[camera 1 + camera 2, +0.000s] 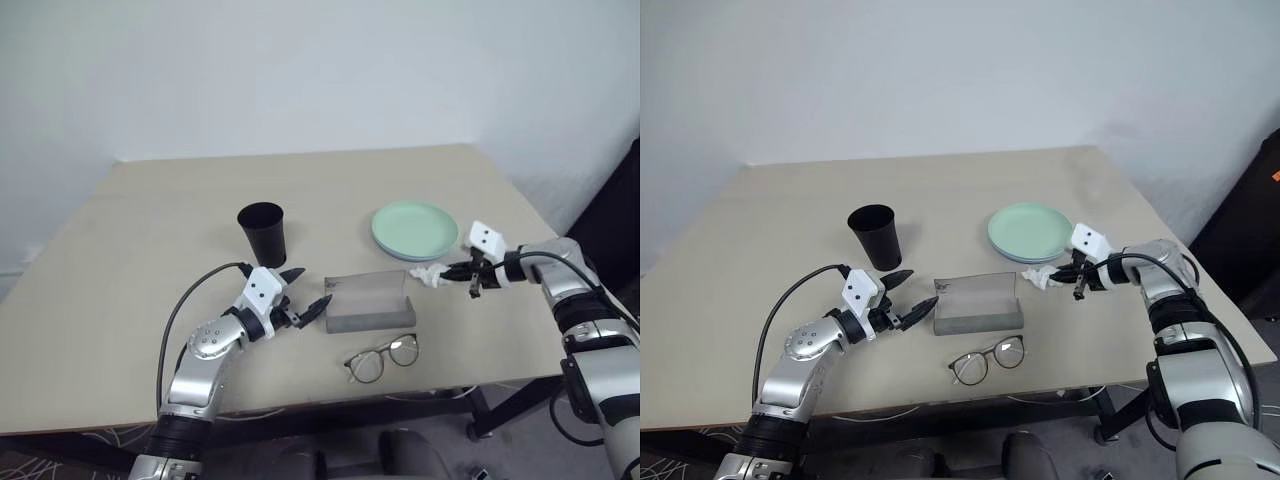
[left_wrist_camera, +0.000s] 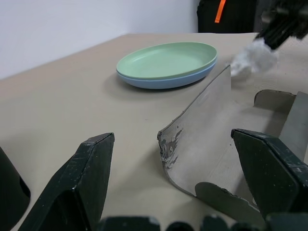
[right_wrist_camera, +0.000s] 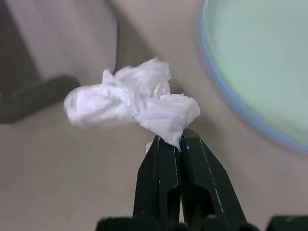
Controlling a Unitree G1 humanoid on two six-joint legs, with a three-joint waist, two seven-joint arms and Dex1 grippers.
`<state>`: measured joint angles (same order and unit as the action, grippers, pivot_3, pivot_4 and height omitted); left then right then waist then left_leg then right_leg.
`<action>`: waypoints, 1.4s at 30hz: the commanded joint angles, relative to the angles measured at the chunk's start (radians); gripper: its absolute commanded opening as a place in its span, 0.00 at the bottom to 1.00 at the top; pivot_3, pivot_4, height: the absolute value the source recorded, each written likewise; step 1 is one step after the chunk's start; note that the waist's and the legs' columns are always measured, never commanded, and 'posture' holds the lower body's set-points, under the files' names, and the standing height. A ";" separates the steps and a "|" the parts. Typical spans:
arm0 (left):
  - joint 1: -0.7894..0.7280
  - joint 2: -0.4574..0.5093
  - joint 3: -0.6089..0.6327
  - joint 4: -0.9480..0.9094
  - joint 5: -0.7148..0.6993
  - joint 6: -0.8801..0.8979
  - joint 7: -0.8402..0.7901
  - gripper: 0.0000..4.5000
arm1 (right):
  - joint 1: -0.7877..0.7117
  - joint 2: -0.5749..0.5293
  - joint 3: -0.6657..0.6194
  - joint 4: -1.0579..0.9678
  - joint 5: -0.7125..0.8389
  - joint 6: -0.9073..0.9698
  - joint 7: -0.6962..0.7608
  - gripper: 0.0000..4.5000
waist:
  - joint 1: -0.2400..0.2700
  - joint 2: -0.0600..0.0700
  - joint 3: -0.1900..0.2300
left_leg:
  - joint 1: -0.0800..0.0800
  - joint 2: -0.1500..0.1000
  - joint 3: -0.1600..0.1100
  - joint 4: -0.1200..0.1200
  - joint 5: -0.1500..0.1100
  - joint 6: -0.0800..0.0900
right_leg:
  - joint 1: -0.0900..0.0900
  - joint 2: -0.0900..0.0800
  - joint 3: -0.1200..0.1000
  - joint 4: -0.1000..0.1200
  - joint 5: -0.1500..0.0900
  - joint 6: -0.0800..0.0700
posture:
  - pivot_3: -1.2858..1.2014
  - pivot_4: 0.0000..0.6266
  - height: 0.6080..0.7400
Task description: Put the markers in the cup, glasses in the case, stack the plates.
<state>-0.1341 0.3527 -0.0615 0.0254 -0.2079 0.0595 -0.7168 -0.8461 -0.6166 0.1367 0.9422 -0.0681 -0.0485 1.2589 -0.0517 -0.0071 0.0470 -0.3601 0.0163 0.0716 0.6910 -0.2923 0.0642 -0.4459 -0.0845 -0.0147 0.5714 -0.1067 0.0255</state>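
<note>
Mint-over-blue stack of 2 plates [image 1: 414,229], 1 cup [image 1: 263,232], 1 glasses [image 1: 382,358] — left gripper [image 1: 308,293] wide, right gripper [image 1: 447,273] pinching white scrap [image 1: 428,275].

White scrap [image 3: 132,103] between closed fingers [image 3: 161,178]

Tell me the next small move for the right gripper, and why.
Probably lift the white scrap and carry it aside. The right gripper is shut on its edge, and the scrap lies between the case and the stacked plates, so clearing it frees room before going for the glasses.
</note>
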 commanded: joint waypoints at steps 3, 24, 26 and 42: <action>-0.020 0.000 0.001 -0.021 -0.004 -0.021 -0.003 0.92 | -0.137 0.012 -0.049 0.043 -0.008 -0.029 -0.201 0.01 | -0.001 0.000 0.000 | 0.001 0.001 0.001 0.000 0.000 0.000 | 0.000 0.000 0.000 0.000 0.000 0.000 | 0.52 0.00 1.00; -0.020 0.006 -0.001 -0.030 -0.011 -0.014 -0.018 0.92 | -0.237 0.111 -0.019 0.316 -0.112 -0.104 -0.468 0.72 | -0.001 0.001 0.000 | 0.000 0.000 0.000 -0.001 0.000 0.000 | 0.000 0.000 0.000 0.000 0.000 0.000 | 0.52 0.00 1.00; -0.024 0.007 -0.003 -0.031 -0.011 -0.013 -0.019 0.92 | -0.234 0.105 -0.025 0.307 -0.105 -0.118 -0.466 0.72 | -0.001 0.001 0.000 | 0.000 0.000 0.000 -0.001 0.000 0.001 | 0.000 0.000 0.000 0.000 0.000 0.000 | 0.52 0.00 1.00; -0.088 0.076 -0.047 -0.116 -0.131 0.186 -0.212 0.92 | 0.156 0.010 -0.201 -0.237 0.291 -0.003 0.110 0.72 | 0.000 0.000 0.000 | 0.000 -0.001 -0.001 -0.001 0.000 0.001 | 0.001 0.000 0.000 0.000 0.000 0.000 | 0.52 0.00 1.00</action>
<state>-0.1938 0.4173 -0.1014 -0.0514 -0.3219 0.2358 -0.8964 -0.6900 -0.5891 -0.0313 0.8056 0.1460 -0.1029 1.3185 -0.0515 -0.0067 0.0473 -0.3605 0.0159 0.0703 0.6902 -0.2924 0.0649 -0.4447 -0.0842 -0.0149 0.5710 -0.1071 0.0260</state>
